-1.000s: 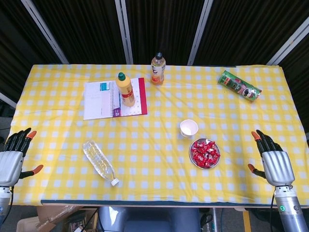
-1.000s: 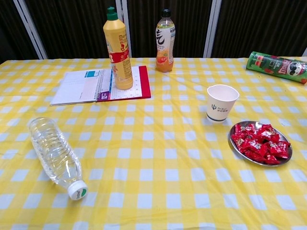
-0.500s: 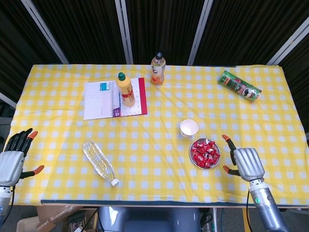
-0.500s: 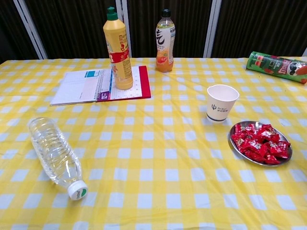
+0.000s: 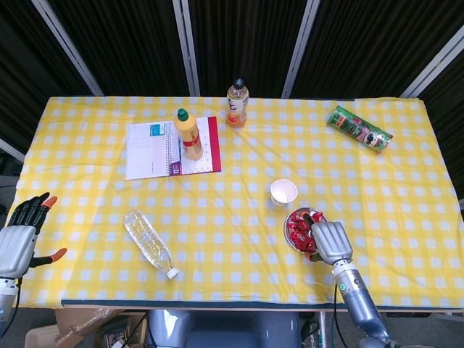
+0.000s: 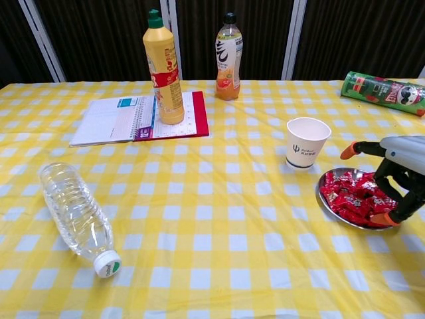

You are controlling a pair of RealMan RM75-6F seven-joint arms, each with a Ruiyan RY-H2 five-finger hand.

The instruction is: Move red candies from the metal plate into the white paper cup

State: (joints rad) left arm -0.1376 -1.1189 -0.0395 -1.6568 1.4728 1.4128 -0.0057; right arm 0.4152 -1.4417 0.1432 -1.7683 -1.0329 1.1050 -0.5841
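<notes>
A metal plate point(image 5: 288, 233) point(image 6: 329, 209) heaped with red candies point(image 5: 297, 228) point(image 6: 345, 197) lies on the yellow checked table, just in front of an upright white paper cup point(image 5: 283, 192) point(image 6: 307, 142). My right hand point(image 5: 330, 241) point(image 6: 400, 174) hovers over the plate's right half, fingers spread and curved down toward the candies, holding nothing I can see. It hides part of the plate in the head view. My left hand point(image 5: 19, 235) stays open over the table's left edge, seen only in the head view.
A clear water bottle point(image 5: 148, 243) point(image 6: 75, 215) lies at the front left. A notebook point(image 5: 172, 148) with a yellow bottle point(image 5: 188, 134) on it and an orange drink bottle point(image 5: 236, 104) stand at the back. A green chip can point(image 5: 359, 129) lies back right.
My right hand has swung in from the table's right side leftward to above the plate, entering the chest view. The left hand has not moved.
</notes>
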